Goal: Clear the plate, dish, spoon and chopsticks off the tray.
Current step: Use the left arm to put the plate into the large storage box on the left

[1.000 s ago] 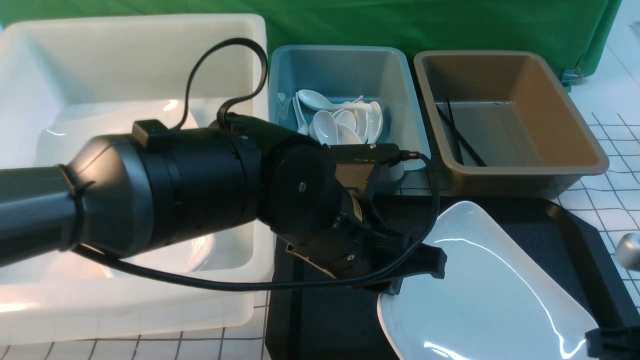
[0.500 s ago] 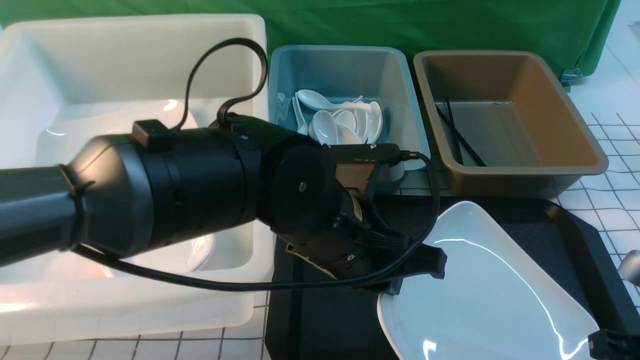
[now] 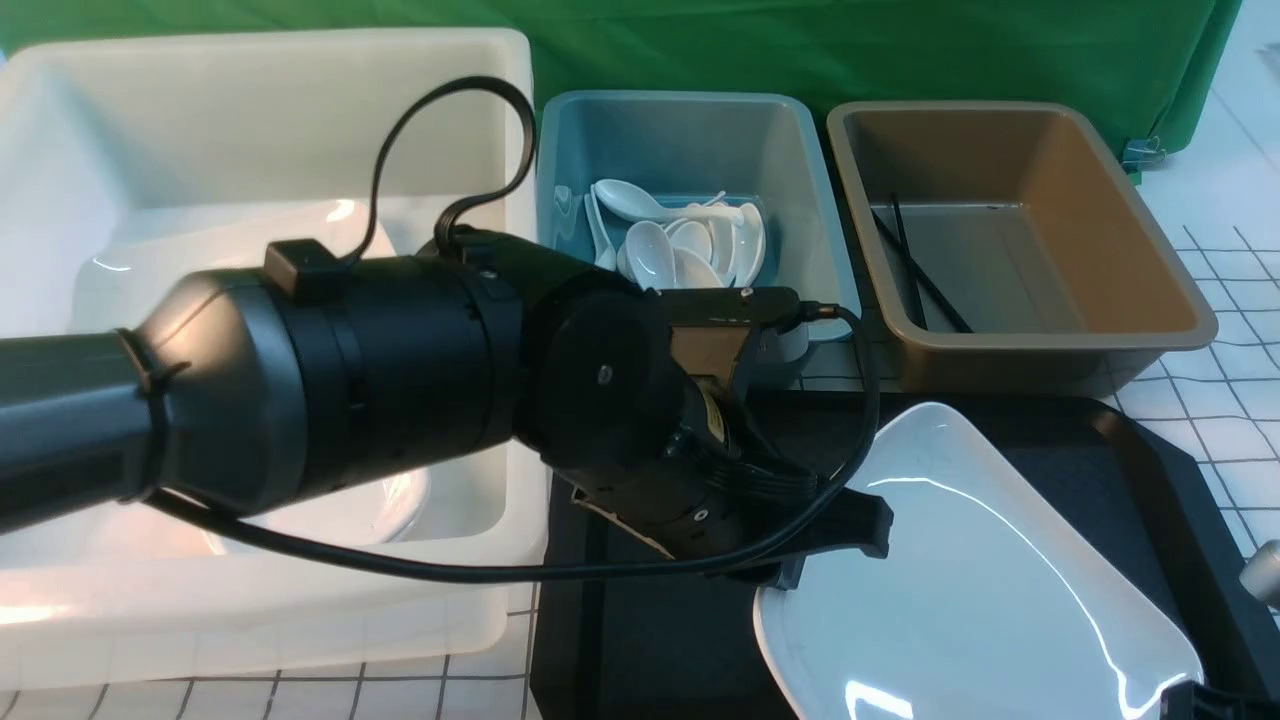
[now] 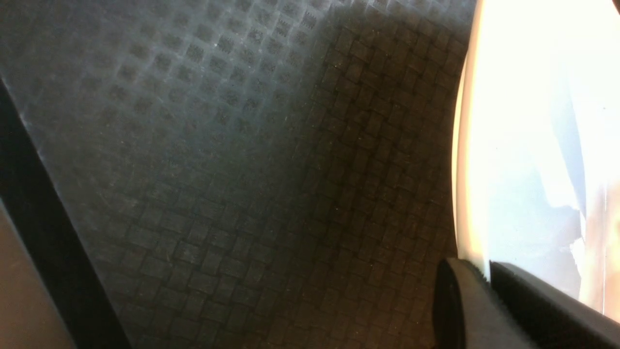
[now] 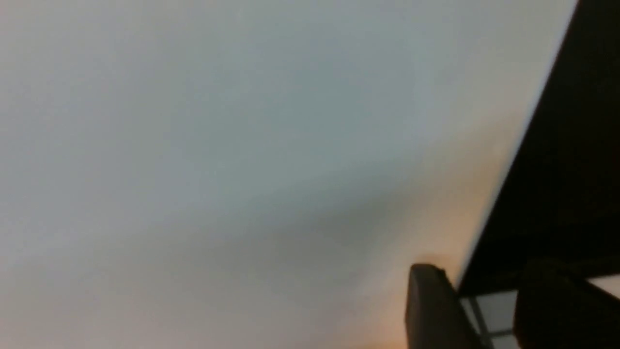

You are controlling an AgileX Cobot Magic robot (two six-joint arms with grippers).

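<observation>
The large white plate [image 3: 960,570] lies tilted over the black tray [image 3: 650,640]. My left gripper [image 3: 835,545] is shut on the plate's left rim; in the left wrist view the plate [image 4: 523,145] has its edge pinched between the left gripper's [image 4: 486,278] jaws above the tray [image 4: 242,169]. At the plate's near right corner my right gripper [image 3: 1205,700] stands open. In the right wrist view the plate's [image 5: 242,145] edge runs between the right gripper's [image 5: 484,303] parted fingers. The black chopsticks [image 3: 915,270] lie in the brown bin [image 3: 1040,345]. I cannot single out the spoon or the dish.
A blue bin [image 3: 815,240] behind the tray holds several white spoons [image 3: 680,240]. A big white tub [image 3: 250,130] stands at the left, with white dishware [image 3: 350,505] in it, partly hidden by my left arm. Green cloth hangs at the back.
My right gripper has opened, let go of the plate's near right corner and moved down. The left arm has not moved.
</observation>
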